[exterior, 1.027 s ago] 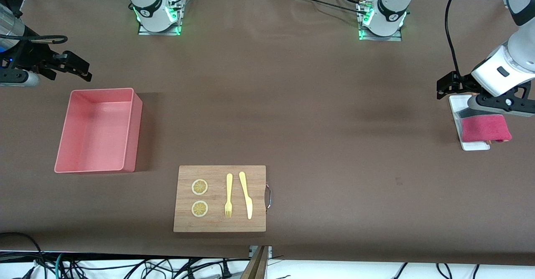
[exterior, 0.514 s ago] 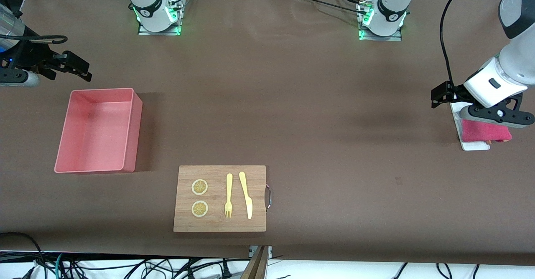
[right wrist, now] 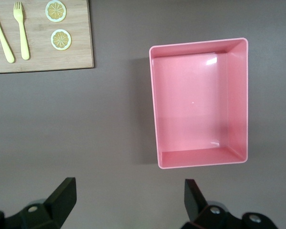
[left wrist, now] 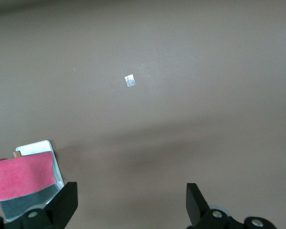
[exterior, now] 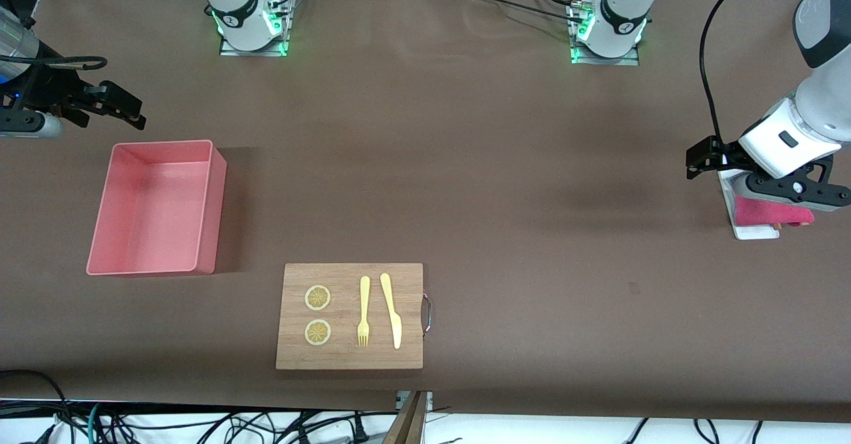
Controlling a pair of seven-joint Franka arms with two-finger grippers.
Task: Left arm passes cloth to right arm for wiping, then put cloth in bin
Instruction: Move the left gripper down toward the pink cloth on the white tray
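- The cloth [exterior: 771, 212] lies folded on a small white tray [exterior: 754, 233] at the left arm's end of the table, red side up with a grey band showing in the left wrist view [left wrist: 24, 183]; nothing grips it yet.
- The left gripper [exterior: 707, 157] hangs over the tray's edge farthest from the front camera, and its wrist now covers more of the cloth than a second ago: the arm has swung in over the tray and dropped a little.
- Its fingers [left wrist: 62, 202] stand wide apart in the left wrist view, with bare table between them, so the claw is open and empty.
- The cloth itself has not shifted over the last second; only the left arm has moved.
- My reading: this is the approach to the first pick, so the hand-over, the wiping and the binning are all still to do.
- The right gripper [exterior: 126, 108] waits over the table just above the bin's [exterior: 216, 211] far corner, unmoved since a second ago; its fingers [right wrist: 62, 195] are spread and hold nothing.
- The bin sits empty at the right arm's end.
- A wooden board [exterior: 349, 357] with a fork [exterior: 364, 311], a knife [exterior: 391, 310] and two lemon slices [exterior: 318, 297] lies nearer the front camera, between the two ends, and is untouched.
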